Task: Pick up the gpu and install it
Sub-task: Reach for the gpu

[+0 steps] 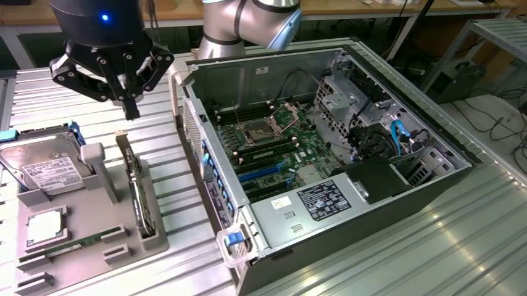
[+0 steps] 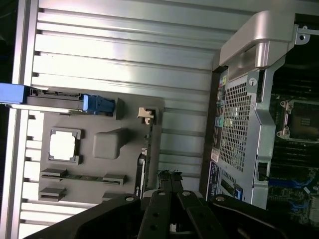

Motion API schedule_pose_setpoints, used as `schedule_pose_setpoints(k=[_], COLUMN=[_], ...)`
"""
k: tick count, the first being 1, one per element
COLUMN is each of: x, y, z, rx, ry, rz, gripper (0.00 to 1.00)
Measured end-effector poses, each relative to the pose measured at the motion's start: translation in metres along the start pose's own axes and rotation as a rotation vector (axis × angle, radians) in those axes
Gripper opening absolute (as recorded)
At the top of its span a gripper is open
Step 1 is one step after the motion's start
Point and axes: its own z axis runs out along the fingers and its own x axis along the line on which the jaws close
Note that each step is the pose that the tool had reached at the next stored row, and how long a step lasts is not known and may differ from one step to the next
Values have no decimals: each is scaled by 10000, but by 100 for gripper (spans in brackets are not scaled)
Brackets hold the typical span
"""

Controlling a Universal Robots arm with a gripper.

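Note:
The gpu (image 1: 134,185) stands on its long edge in a slot at the side of the grey holder tray (image 1: 86,213) nearest the computer, its pale metal bracket at the far end. My gripper (image 1: 131,113) hangs above that bracket end, apart from the card, fingers shut with nothing between them. In the wrist view the gpu (image 2: 148,144) is a thin dark strip on the holder tray (image 2: 107,144), and my gripper (image 2: 169,176) points down just beside it. The open computer case (image 1: 329,154) lies on its side with its motherboard (image 1: 272,148) exposed.
A silver hard drive (image 1: 45,169), a square processor (image 1: 45,225) and a slim green RAM stick (image 1: 78,242) also sit in the tray. The case's perforated rear wall (image 2: 239,114) stands close beside the tray. Everything rests on a ribbed metal table (image 1: 461,246).

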Motion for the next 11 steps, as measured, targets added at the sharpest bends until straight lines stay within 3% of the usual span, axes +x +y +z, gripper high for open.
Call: schedule_pose_setpoints(k=[11], x=[133], y=[-11], z=[-1], rx=[-4], ry=[6], rz=[-148], gripper=[11])
